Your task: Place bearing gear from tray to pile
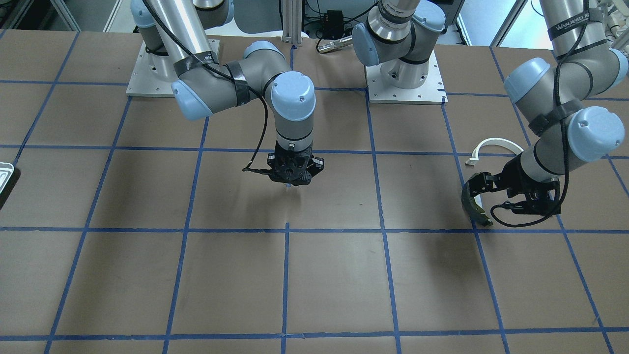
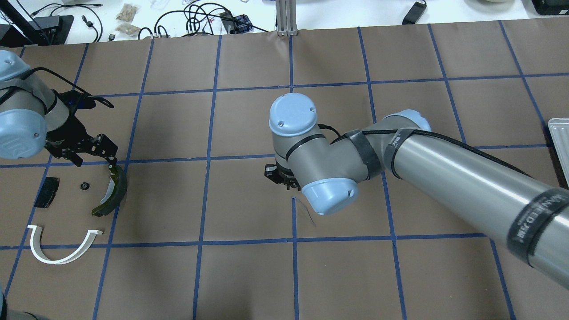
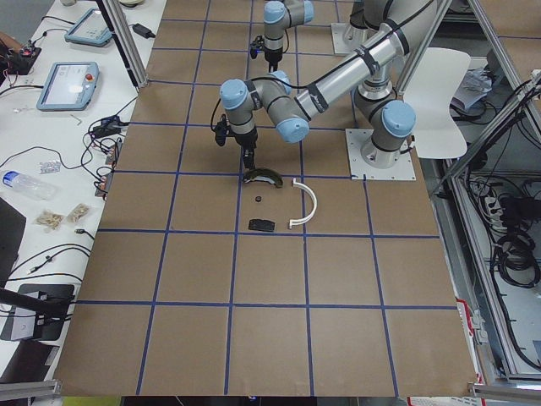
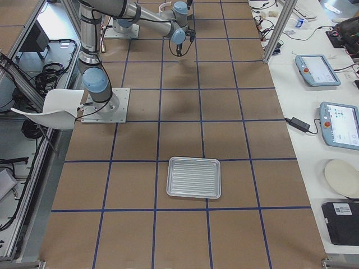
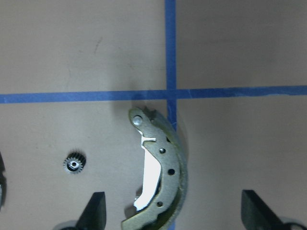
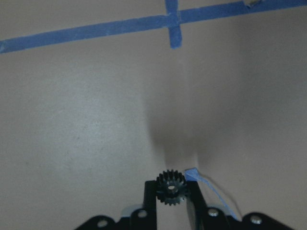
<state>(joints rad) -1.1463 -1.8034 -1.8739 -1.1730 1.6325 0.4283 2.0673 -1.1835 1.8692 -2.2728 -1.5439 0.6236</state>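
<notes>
Black gear (image 6: pixel 171 187), nipped — right jaws narrow

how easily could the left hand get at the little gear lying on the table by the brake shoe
Probably yes. The left hand is open and hangs over the brake shoe, and the little gear lies uncovered just beside it, apart from the shoe and the black pad. Nothing stands between.

Ridged silver tray (image 4: pixel 194 177) flat on the brown table (image 4: pixel 252 140), straddling one blue tape line (image 4: pixel 210 235)
</notes>
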